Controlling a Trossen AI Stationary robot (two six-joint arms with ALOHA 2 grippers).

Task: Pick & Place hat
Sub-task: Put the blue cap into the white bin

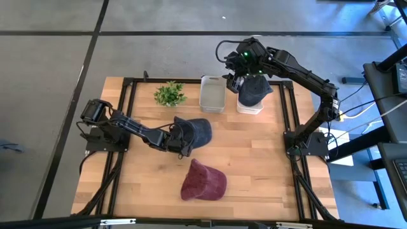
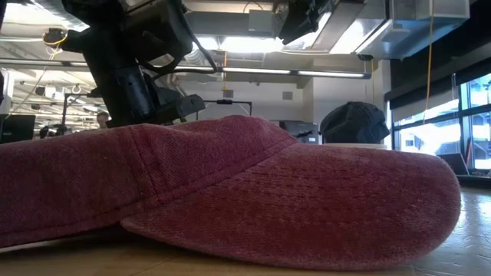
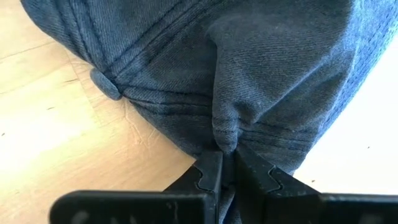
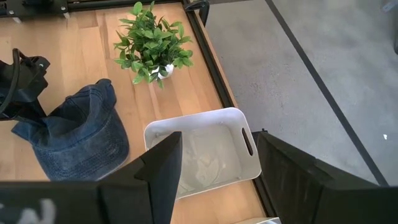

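Left gripper (image 1: 180,141) clenched on blue denim cap (image 1: 196,130); right gripper (image 4: 214,165) released. I'd lift straight, keeping the pinch.

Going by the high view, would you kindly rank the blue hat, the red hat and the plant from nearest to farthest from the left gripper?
1. Blue hat: pinched in the left gripper, mid-table.
2. Red hat: at the table's front edge.
3. Plant: at the back edge, beside the white bin.

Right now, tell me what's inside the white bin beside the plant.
The white bin next to the plant shows only its pale bare floor. The high view shows the near edge too, so that strip can be checked.
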